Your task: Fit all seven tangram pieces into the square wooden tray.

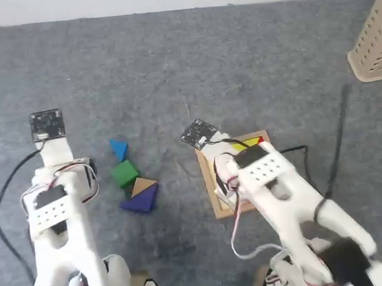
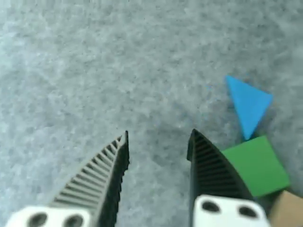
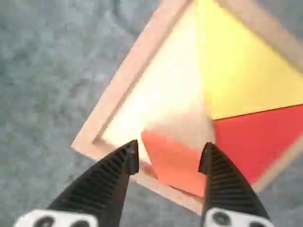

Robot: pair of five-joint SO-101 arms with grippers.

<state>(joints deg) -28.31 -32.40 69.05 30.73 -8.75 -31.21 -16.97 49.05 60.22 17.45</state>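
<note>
left tool [image 2: 159, 134]: part open, beside green piece [image 2: 258, 163]
right tool [image 3: 171, 143]: wide, over orange piece [image 3: 177, 168] at tray [image 3: 118, 80] edge
high view: purple piece [image 1: 141, 201]

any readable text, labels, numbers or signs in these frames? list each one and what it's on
No readable text anywhere.
blue piece, green piece, yellow piece, red piece, orange piece: plain faces, nothing printed.
wooden tray: bare rim.
black boards on the wrists: any marking is too small to read.
beige basket: no print seen.
</note>
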